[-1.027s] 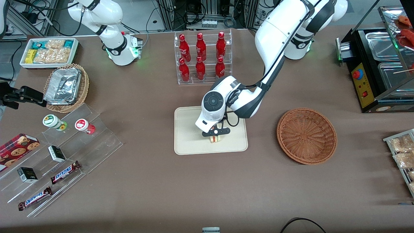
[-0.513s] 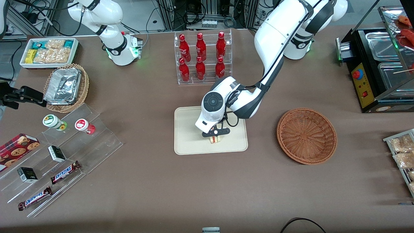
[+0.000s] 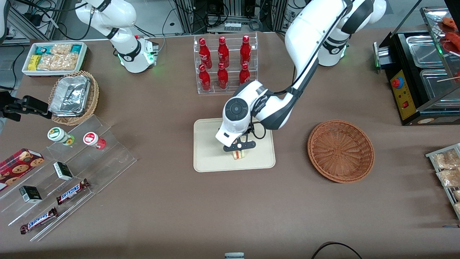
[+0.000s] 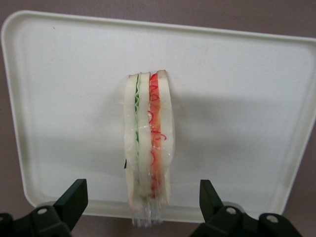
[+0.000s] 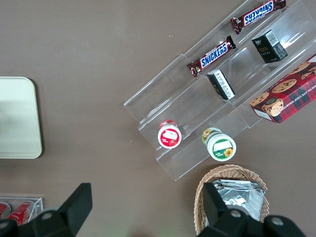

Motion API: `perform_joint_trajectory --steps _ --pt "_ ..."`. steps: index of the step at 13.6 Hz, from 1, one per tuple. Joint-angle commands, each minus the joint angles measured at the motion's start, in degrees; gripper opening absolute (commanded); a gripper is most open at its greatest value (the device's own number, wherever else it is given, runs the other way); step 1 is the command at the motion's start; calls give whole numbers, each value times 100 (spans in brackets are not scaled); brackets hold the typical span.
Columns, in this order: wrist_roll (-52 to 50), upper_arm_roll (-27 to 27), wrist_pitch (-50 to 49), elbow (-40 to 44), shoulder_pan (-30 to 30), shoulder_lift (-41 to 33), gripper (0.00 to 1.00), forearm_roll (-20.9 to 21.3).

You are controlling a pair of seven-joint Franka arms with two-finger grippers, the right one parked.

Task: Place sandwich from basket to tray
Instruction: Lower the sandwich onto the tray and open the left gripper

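Standing on its edge on the flat cream-beige rectangular tray (image 3: 208,151), the small triangular sandwich wedge (image 4: 148,143) shows pale bread with green and red filling layers along the cut edge. Left arm's black two-finger gripper (image 3: 238,151) hangs directly above the sandwich, fingers (image 4: 74,197) spread wide to either side and clear of the bread: released, holding nothing. Round reddish-brown woven wicker basket (image 3: 340,151) sits beside the tray, toward the working arm's end, apart from it. Acrylic rack of red bottles (image 3: 224,63) stands farther from the front camera than the tray.
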Motion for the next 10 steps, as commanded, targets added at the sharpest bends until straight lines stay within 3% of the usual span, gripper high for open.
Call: perform_joint_trajectory --steps 1,5,10 --pt "-36 52 -411 -66 -30 -494 100 -22" --pt "392 78 -737 -13 49 -723 100 -4" --pt "1454 69 -1088 -39 724 -969 100 -171"
